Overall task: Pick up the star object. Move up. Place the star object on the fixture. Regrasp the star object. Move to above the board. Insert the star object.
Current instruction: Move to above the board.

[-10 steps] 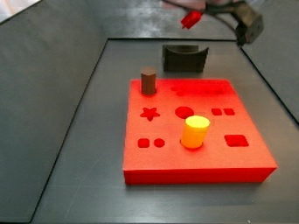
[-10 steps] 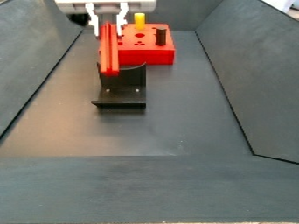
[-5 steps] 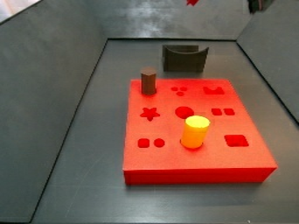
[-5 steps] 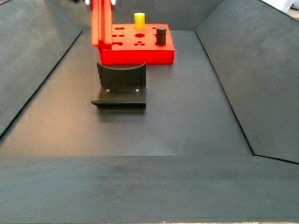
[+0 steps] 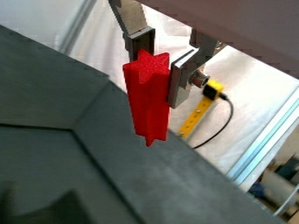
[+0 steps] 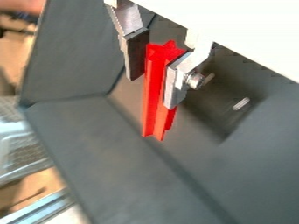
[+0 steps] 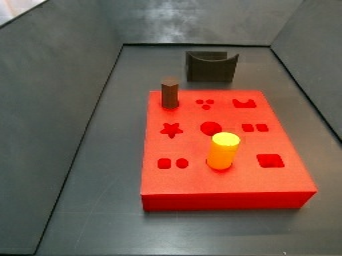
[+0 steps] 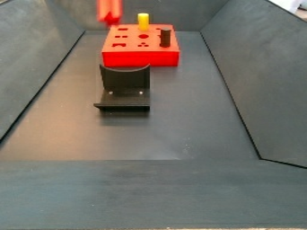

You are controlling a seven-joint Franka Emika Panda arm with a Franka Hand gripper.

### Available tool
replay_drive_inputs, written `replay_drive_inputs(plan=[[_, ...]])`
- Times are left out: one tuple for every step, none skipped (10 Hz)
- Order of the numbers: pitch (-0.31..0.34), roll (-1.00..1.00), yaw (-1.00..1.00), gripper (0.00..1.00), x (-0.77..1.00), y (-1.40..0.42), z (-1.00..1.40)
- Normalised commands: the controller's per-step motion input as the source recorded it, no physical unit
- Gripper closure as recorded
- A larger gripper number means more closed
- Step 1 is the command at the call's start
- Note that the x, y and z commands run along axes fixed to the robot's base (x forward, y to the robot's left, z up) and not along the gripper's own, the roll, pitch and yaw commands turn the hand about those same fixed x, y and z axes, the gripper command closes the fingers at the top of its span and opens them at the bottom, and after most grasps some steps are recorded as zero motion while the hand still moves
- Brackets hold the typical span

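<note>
My gripper [image 5: 160, 74] is shut on the star object [image 5: 147, 101], a long bright red peg that hangs down between the silver fingers [image 5: 184, 80]. It shows the same way in both wrist views: the gripper [image 6: 158, 68] holds the star object [image 6: 156, 98] by its upper part. In a side view only the star object's lower end [image 8: 108, 9] shows, high above the fixture [image 8: 125, 85]; the gripper itself is out of frame. The board [image 7: 274, 190] lies flat with a star cut-out [image 7: 171, 129]. The fixture [image 7: 211, 66] stands behind the board.
A dark brown cylinder peg [image 7: 170, 94] and a yellow cylinder peg [image 7: 223, 150] stand in the board. They also show in a side view as the yellow peg [image 8: 143, 19] and the brown peg [image 8: 167, 38]. Sloping dark walls enclose the floor.
The gripper has risen with the star object, leaving the top of both side views; only the peg's lower end still shows in one. The board and pegs have not moved.
</note>
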Motion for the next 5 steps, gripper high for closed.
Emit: replay_drive_inputs(plan=[[-0.032,-1.0,-0.11,1.0,-0.58,-1.0,0.36],[-0.038,-1.0,-0.11,1.0,-0.6,-1.0,0.34],[-0.035,-1.0,-0.12,1.0,-0.61,-1.0,0.35],[-0.031,-1.0,-0.12,1.0,-0.62,-1.0,0.35],[-0.024,-1.0,-0.12,1.0,-0.64,-1.0,0.35]])
